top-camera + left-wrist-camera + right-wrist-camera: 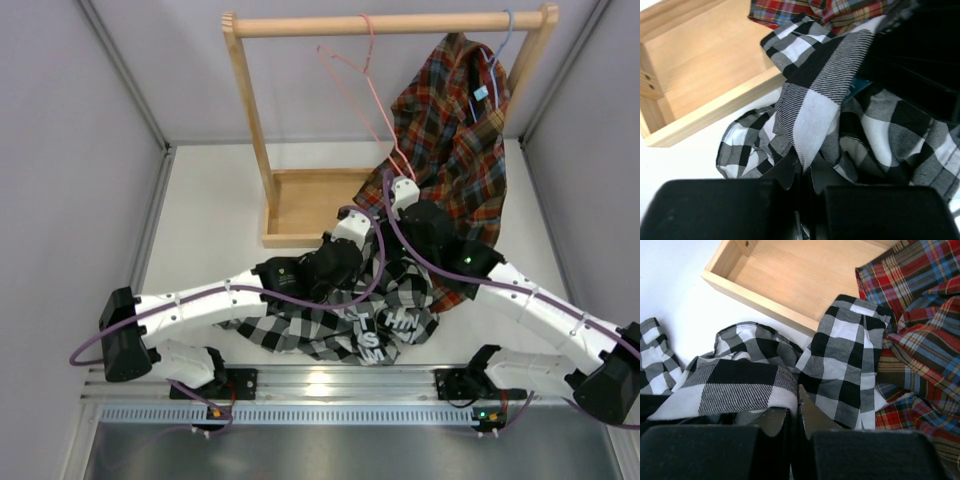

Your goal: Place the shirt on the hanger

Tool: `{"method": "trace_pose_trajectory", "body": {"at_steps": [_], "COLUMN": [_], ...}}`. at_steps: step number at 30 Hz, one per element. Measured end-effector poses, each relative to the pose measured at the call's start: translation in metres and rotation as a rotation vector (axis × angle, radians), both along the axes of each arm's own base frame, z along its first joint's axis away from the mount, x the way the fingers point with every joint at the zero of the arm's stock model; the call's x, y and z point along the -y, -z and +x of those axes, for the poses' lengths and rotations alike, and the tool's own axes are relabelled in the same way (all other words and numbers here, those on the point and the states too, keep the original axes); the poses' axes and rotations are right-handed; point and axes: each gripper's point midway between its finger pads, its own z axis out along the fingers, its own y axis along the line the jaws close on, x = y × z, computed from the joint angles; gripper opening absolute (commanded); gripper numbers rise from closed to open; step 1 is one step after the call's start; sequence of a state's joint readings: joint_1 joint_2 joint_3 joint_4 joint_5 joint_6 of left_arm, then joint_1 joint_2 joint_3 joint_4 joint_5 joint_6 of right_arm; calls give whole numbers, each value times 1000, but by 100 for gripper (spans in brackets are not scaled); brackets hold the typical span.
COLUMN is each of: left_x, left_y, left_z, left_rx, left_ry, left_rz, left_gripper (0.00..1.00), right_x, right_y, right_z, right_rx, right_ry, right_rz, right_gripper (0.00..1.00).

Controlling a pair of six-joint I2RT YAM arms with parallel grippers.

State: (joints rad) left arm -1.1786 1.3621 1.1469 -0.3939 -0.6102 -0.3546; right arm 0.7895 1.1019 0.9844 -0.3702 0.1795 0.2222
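Top view: the shirt lies heaped between my arms; the hanger hangs on the rail, its lower end close to my grippers.

Left wrist: my left gripper pinches one fold — a thin hold that may slip.

Right wrist: my right gripper pinches fabric beside the plaid shirt — snag risk.

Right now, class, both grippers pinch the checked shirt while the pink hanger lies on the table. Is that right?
Not quite: the pink hanger hangs from the wooden rail, as the top view shows. The left gripper and right gripper do pinch the checked shirt.
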Motion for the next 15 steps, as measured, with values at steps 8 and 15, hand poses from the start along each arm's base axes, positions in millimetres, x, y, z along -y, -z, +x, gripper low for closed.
{"method": "trace_pose_trajectory", "body": {"at_steps": [8,15], "left_x": [6,-13], "left_y": [-15,-46], "left_z": [-10,-27], "left_rx": [-38,-61], "left_ry": [55,103], "left_rz": [-41,-72], "left_gripper": [0,0], "right_x": [0,-12], "right_y": [11,-16], "right_z": [6,-12], "right_rx": [-64,-50], "right_ry": [58,-36], "right_rz": [-45,38], "right_gripper": [0,19]}}
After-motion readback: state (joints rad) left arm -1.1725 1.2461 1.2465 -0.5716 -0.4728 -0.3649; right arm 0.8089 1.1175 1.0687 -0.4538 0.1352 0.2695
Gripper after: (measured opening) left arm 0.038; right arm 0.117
